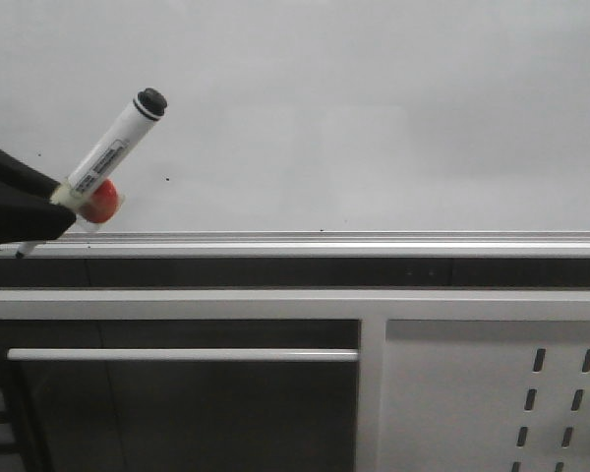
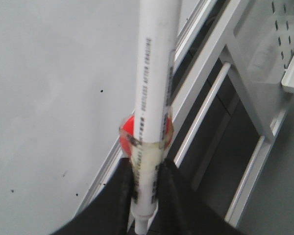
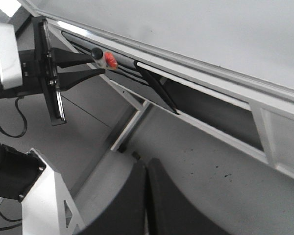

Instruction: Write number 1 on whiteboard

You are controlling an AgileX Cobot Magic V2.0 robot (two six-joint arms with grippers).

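Frame rail: nearest the front camera, a white metal crossbar (image 1: 275, 303) is seen running across the lower half of the frame, with a thin rod (image 1: 182, 354) beneath it at lower left.
Slotted panel: a white panel with slotted holes (image 1: 501, 393) is seen at the lower right of the front view.
Whiteboard: the whiteboard (image 1: 374, 108) fills the upper half of the front view, glossy and plain; its silver edge is seen just above the dark gap. Only tiny black specks are made out on it.
Number 1: no stroke is visible on the board in any view.
Marker: a white marker (image 1: 110, 152) with a black cap is seen at the left of the front view, tilted toward the upper right, cap end uppermost. A red ball-like piece (image 1: 100, 204) is taped to its lower barrel. Whether the marker touches the board cannot be told.
Left tool: the left tool (image 2: 146, 183) is seen clamped on the marker's lower barrel, black fingers (image 2: 122, 191) pressed on both sides.
Right tool: the right tool (image 3: 146, 196) is seen at the bottom of its wrist view, fingers closed together with nothing between them, well away from the board.
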